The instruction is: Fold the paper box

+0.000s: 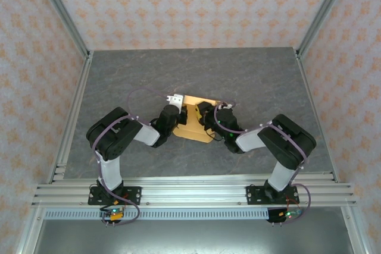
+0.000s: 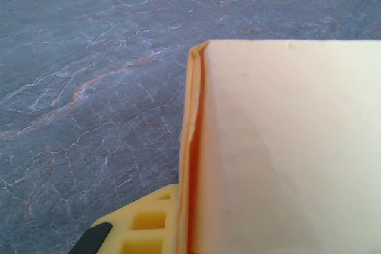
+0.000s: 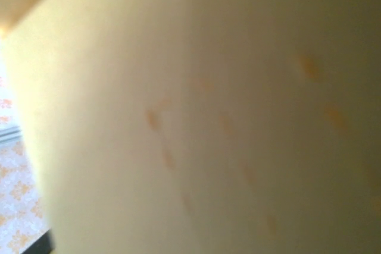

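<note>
Mid-table from above for the paper box point(image 1: 191, 130), tan-orange, partly raised, wedged between the two arm ends; pale upper panel toward 12 o'clock, darker orange edge toward 6. At 9 o'clock of it, the left gripper point(image 1: 180, 117); at 3 o'clock, the right gripper point(image 1: 202, 122), close against the card; cannot tell for either whether clamped on the card or apart.

Through the left wrist camera, pale yellow card of the paper box point(image 2: 286, 147) on the right side, with a doubled, folded edge running from 6 up toward 12 near centre; at 7 o'clock of that edge, just beside it, one yellow ribbed fingertip point(image 2: 146, 224).

Through the right wrist camera, blurred cream card point(image 3: 208, 117) hard against the lens, faint orange marks across it; at 7 o'clock, a sliver of wallpaper point(image 3: 18, 206).

Beneath it all, the grey marbled table point(image 1: 119, 81); at 6 o'clock, aluminium rails point(image 1: 190, 190) under both arm bases; patterned walls point(image 1: 196, 4) at 9, 12 and 3.
</note>
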Robot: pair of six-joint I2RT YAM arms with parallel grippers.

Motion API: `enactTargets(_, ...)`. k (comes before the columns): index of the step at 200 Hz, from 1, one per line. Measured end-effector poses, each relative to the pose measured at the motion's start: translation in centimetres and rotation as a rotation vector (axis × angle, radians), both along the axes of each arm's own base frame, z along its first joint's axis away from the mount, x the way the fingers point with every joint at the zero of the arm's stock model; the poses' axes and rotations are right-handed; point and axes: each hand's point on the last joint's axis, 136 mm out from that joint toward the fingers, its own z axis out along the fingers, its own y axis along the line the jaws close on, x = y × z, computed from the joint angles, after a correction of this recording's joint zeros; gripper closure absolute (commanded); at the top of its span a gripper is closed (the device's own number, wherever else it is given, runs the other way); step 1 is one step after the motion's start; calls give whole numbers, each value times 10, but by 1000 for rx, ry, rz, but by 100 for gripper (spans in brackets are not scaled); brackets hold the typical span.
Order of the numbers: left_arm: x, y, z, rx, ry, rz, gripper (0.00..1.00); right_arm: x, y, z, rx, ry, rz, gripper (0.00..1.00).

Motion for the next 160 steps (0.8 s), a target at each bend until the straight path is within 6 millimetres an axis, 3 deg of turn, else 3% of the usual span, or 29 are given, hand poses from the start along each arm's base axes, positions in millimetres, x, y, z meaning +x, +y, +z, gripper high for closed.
enactTargets(33,0,0,0,2,0,-2,100,-12,-5,7,-55,28,30,49)
enactTargets(60,-1,-2,0,19,9,-20,100,-36,-16,26,-128,27,94,42)
enactTargets(89,-2,-6,3,30,10,-48,100,-69,-38,59,-252,-29,161,42)
enactTargets(118,-8,-11,3,49,29,-104,100,-87,-65,100,-404,-141,174,31)
enactTargets(136,-12,-14,7,71,32,-142,100,-81,-83,114,-534,-185,186,28)
enactTargets(160,-13,-17,19,86,5,-172,100,-46,-98,120,-775,-202,271,28)
